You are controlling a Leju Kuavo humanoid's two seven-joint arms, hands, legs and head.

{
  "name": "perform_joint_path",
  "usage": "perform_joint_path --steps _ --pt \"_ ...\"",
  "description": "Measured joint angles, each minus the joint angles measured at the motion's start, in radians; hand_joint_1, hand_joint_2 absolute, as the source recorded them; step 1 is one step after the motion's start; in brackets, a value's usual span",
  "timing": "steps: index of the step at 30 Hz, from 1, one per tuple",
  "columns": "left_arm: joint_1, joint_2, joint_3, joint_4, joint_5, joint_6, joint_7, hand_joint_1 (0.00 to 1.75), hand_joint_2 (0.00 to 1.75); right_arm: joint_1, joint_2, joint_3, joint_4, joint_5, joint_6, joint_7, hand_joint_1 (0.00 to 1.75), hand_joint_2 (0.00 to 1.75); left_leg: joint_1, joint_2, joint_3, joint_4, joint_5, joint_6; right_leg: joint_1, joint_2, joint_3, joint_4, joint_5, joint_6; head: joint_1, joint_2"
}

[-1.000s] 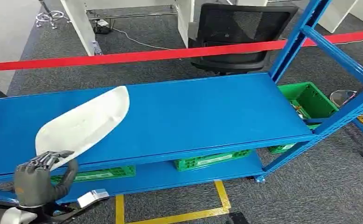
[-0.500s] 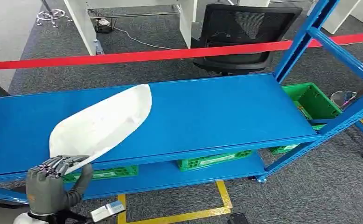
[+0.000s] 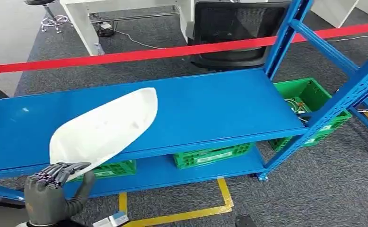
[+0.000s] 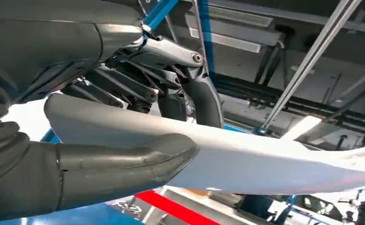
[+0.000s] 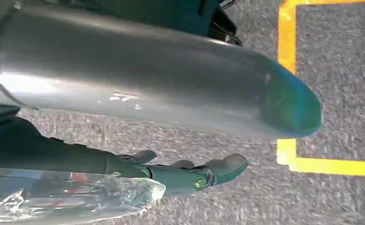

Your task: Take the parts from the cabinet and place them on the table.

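White part [image 3: 104, 127]: smooth matt plastic | shelf [image 3: 210, 106]: glossy blue painted metal | floor [image 3: 324, 189]: rough grey carpet | crates [image 3: 310, 101]: green plastic

Left hand [image 3: 49, 191] gripping white curved part [image 3: 104, 128] over blue shelf [image 3: 210, 106], green crates [image 3: 310, 101] below

Hidden and cut-off parts

The white part [image 3: 104, 127] covers the left hand's [image 3: 49, 191] fingertips; green crates [image 3: 213, 156] sit half hidden under the blue shelf [image 3: 210, 104]; the chair [image 3: 239, 28] is cropped at the head view's top edge.
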Motion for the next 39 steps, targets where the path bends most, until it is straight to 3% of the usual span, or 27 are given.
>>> perform_joint_path --steps 2,4,5,6,8,10,11,12,14,15,16,17,19,21,24,25,26,27,29,30,31,32,34,35,36,37,39 --pt "0.0 0.001 -0.001 -0.001 0.005 0.0 -0.003 1.59 1.75 0.0 0.0 -0.002 0.0 -0.005 0.025 -0.005 0.0 0.0 0.0 0.0 0.047 -0.046 0.056 0.006 0.004 -0.001 -0.019 0.001 0.015 0.0 0.0 0.0" --pt "0.0 0.002 -0.005 -0.003 0.013 0.0 -0.004 1.59 1.75 0.0 0.0 -0.003 0.0 -0.008 0.041 -0.007 0.0 0.0 -0.003 0.0 0.153 -0.205 0.124 0.02 0.007 0.001 -0.03 0.001 0.028 0.004 0.0 0.0" --pt "-0.001 0.003 -0.007 -0.007 0.013 0.0 -0.005 1.59 1.75 -0.001 0.0 -0.003 0.0 -0.009 0.044 -0.007 0.0 0.0 -0.007 -0.001 0.199 -0.281 0.114 0.029 0.007 0.001 -0.033 0.001 0.033 0.007 0.0 0.0" --pt "-0.002 0.003 -0.009 -0.011 0.013 0.0 -0.006 1.59 1.75 -0.001 0.0 -0.004 0.0 -0.009 0.047 -0.008 0.0 0.0 -0.009 -0.001 0.22 -0.322 0.107 0.031 0.01 0.002 -0.038 0.003 0.04 0.014 0.002 0.0" --pt "-0.002 0.003 -0.013 -0.013 0.016 0.002 -0.006 1.59 1.75 -0.001 0.0 -0.005 0.0 -0.01 0.05 -0.008 0.0 0.0 -0.014 -0.002 0.208 -0.324 0.108 0.033 0.006 -0.001 -0.045 0.0 0.057 0.028 0.0 0.0" --pt "-0.001 0.003 -0.015 -0.013 0.016 0.002 -0.006 1.59 1.75 0.001 -0.001 -0.011 0.0 -0.011 0.05 -0.009 0.0 0.0 -0.006 0.002 0.198 -0.343 0.133 0.049 0.007 0.0 -0.052 0.001 0.063 0.041 0.0 0.0" --pt "-0.002 0.003 -0.016 -0.014 0.016 0.002 -0.006 1.59 1.75 0.0 -0.002 -0.011 0.0 -0.011 0.05 -0.009 0.0 0.0 -0.008 0.005 0.188 -0.341 0.144 0.056 0.006 0.001 -0.066 0.02 0.023 0.045 0.003 0.0" --pt "-0.002 0.003 -0.016 -0.016 0.016 0.003 -0.006 1.59 1.75 0.001 -0.002 -0.012 0.0 -0.011 0.051 -0.008 0.0 0.0 -0.007 0.006 0.175 -0.34 0.152 0.065 0.004 0.001 -0.086 0.068 -0.037 0.048 0.007 0.0" --pt "0.0 0.003 -0.016 -0.016 0.018 0.003 -0.006 1.59 1.75 0.001 -0.003 -0.013 0.0 -0.011 0.053 -0.008 0.0 0.0 -0.011 0.008 0.152 -0.337 0.171 0.067 0.003 0.001 -0.116 0.209 -0.134 0.054 0.007 0.0" --pt "0.0 0.003 -0.016 -0.016 0.02 0.003 -0.006 1.59 1.75 0.001 -0.003 -0.013 0.0 -0.012 0.058 -0.008 0.0 0.0 -0.013 0.01 0.138 -0.335 0.181 0.067 0.003 0.001 -0.124 0.268 -0.149 0.057 0.01 0.0" --pt "0.0 0.003 -0.016 -0.016 0.023 0.003 -0.006 1.59 1.75 0.001 -0.004 -0.014 0.0 -0.013 0.062 -0.008 0.0 0.0 -0.014 0.012 0.126 -0.333 0.188 0.066 0.003 0.001 -0.114 0.282 -0.135 0.057 0.01 0.0" --pt "0.0 0.003 -0.016 -0.016 0.024 0.003 -0.008 1.59 1.75 0.001 -0.005 -0.016 0.0 -0.013 0.063 -0.008 0.0 0.0 -0.014 0.017 0.113 -0.329 0.195 0.066 0.003 0.0 -0.084 0.257 -0.101 0.058 0.011 0.0" --pt "0.0 0.003 -0.016 -0.016 0.027 0.003 -0.011 1.59 1.75 0.0 -0.005 -0.018 0.0 -0.013 0.063 -0.008 0.0 0.0 -0.014 0.027 0.092 -0.32 0.205 0.062 0.003 -0.011 0.021 0.115 -0.035 0.055 0.01 0.0" --pt "0.002 0.003 -0.016 -0.018 0.028 0.003 -0.014 1.59 1.75 -0.009 -0.005 -0.018 0.0 -0.013 0.063 -0.008 0.0 0.0 -0.022 0.036 0.086 -0.307 0.213 0.053 0.013 -0.07 0.129 -0.043 -0.066 0.052 0.015 0.0" --pt "0.002 0.004 -0.016 -0.018 0.029 0.003 -0.018 1.59 1.75 -0.012 -0.005 -0.019 0.0 -0.013 0.063 -0.008 0.0 0.0 -0.019 0.065 0.084 -0.308 0.23 0.035 0.017 -0.043 0.098 -0.04 -0.057 0.027 0.011 0.0" --pt "0.002 0.004 -0.016 -0.018 0.029 0.003 -0.018 1.59 1.75 -0.007 -0.005 -0.019 0.0 -0.013 0.063 -0.007 0.0 0.0 -0.019 0.071 0.081 -0.306 0.233 0.03 0.014 -0.035 0.089 -0.047 -0.044 0.013 0.012 0.0" --pt "0.002 0.005 -0.016 -0.018 0.03 0.003 -0.018 1.59 1.75 -0.007 -0.005 -0.019 0.0 -0.013 0.063 -0.007 0.0 0.0 -0.016 0.049 0.074 -0.294 0.197 0.021 0.012 -0.031 0.08 -0.048 -0.033 0.003 0.01 0.0" --pt "0.003 0.005 -0.016 -0.018 0.031 0.003 -0.018 1.59 1.75 -0.006 -0.005 -0.02 0.0 -0.013 0.063 -0.007 0.0 0.0 -0.014 0.026 0.063 -0.251 0.129 0.016 0.012 -0.023 0.064 -0.048 -0.021 -0.005 0.008 0.0" --pt "0.003 0.006 -0.016 -0.018 0.031 0.003 -0.018 1.59 1.75 -0.006 -0.005 -0.02 0.0 -0.013 0.063 -0.007 0.0 0.0 -0.012 0.01 0.033 -0.112 0.012 0.013 0.016 -0.006 0.043 -0.046 0.004 -0.011 0.008 0.0" --pt "0.003 0.006 -0.015 -0.018 0.031 0.003 -0.018 1.59 1.75 -0.005 -0.005 -0.02 0.0 -0.013 0.064 -0.007 0.0 0.0 -0.012 0.008 0.025 -0.047 -0.012 0.014 0.018 0.004 0.025 -0.044 0.018 -0.011 0.007 0.0" --pt "0.003 0.007 -0.015 -0.018 0.031 0.003 -0.018 1.59 1.75 -0.003 -0.005 -0.02 0.0 -0.013 0.064 -0.007 0.0 0.0 -0.012 0.008 0.029 -0.02 -0.006 0.016 0.02 0.012 0.01 -0.041 0.028 -0.01 0.008 0.0" --pt "0.003 0.007 -0.015 -0.018 0.031 0.003 -0.018 1.59 1.75 -0.002 -0.005 -0.02 0.0 -0.013 0.064 -0.007 0.0 0.0 -0.012 0.007 0.051 -0.028 0.025 0.019 0.021 0.021 -0.007 -0.037 0.037 -0.009 0.008 0.0" --pt "0.003 0.008 -0.015 -0.018 0.031 0.003 -0.018 1.59 1.75 -0.002 -0.005 -0.02 0.0 -0.013 0.064 -0.007 0.0 0.0 -0.014 -0.006 0.144 -0.152 0.104 0.034 0.024 0.044 -0.036 -0.026 0.054 -0.004 0.008 0.0" --pt "0.002 0.008 -0.015 -0.019 0.031 0.003 -0.02 1.59 1.75 -0.003 -0.005 -0.02 0.0 -0.013 0.064 -0.007 0.0 0.0 -0.017 -0.038 0.203 -0.241 0.118 0.047 0.023 0.056 -0.046 -0.023 0.063 -0.003 0.007 0.0" --pt "0.003 0.008 -0.015 -0.021 0.03 0.003 -0.024 1.59 1.75 -0.004 -0.003 -0.02 0.0 -0.011 0.065 -0.007 0.0 0.0 -0.019 -0.072 0.248 -0.318 0.098 0.059 0.028 0.066 -0.056 -0.02 0.073 0.001 0.008 0.0" --pt "0.002 0.008 -0.015 -0.026 0.029 0.003 -0.031 1.59 1.75 -0.006 -0.003 -0.02 0.0 -0.011 0.064 -0.007 0.0 0.0 -0.015 -0.072 0.264 -0.357 0.091 0.055 0.026 0.075 -0.062 -0.02 0.085 0.005 0.008 0.0" --pt "-0.001 0.007 -0.015 -0.026 0.031 0.003 -0.052 1.59 1.75 -0.003 -0.003 -0.021 0.0 -0.01 0.064 -0.008 0.0 0.0 -0.023 -0.058 0.254 -0.357 0.096 0.057 0.019 0.094 -0.074 -0.028 0.111 0.02 0.007 0.0"
